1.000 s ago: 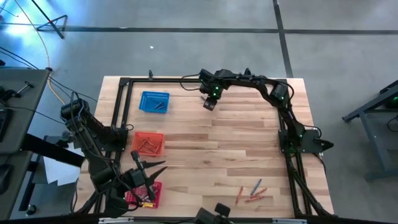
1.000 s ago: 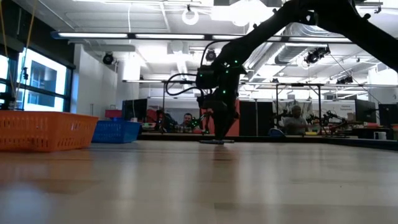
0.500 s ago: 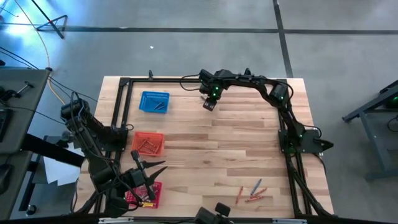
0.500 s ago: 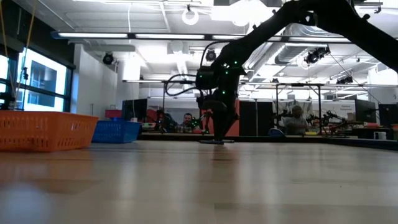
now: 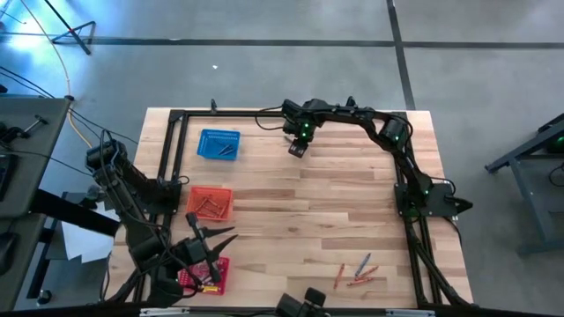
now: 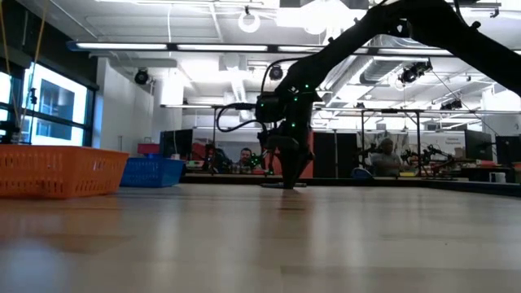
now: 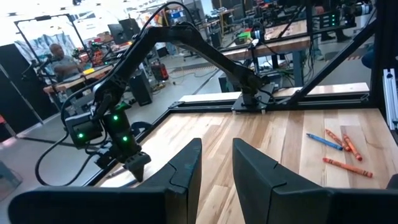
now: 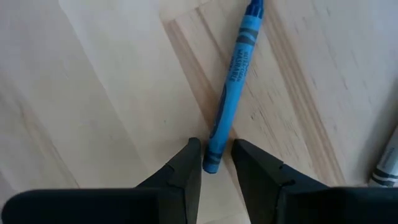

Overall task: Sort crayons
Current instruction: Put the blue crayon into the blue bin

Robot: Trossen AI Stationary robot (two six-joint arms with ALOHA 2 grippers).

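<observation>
A blue crayon (image 8: 235, 81) lies flat on the wood near the table's far edge. My right gripper (image 8: 215, 146) points straight down over it, open, with one fingertip on each side of the crayon's end. In the high view this gripper (image 5: 296, 150) is right of the blue basket (image 5: 218, 143). A grey crayon (image 8: 385, 162) lies close by. Several loose crayons (image 5: 357, 271) lie near the front right. My left gripper (image 7: 217, 144) hovers level and open, with nothing in it, above the red basket (image 5: 204, 275). My right gripper comes from above with its fingertips on either side of the blue crayon's end (image 8: 213, 163). I cannot tell whether they touch it. The crayon lies flat on the table.
The orange basket (image 5: 210, 202) holds several crayons and stands between the blue and red ones along the left side. A black frame (image 5: 172, 150) borders the table. Bare wood spans the middle. People sit in the room beyond the table (image 6: 244, 156).
My right gripper has come down toward the table onto the blue crayon's end. The crayon has stayed where it lay.
</observation>
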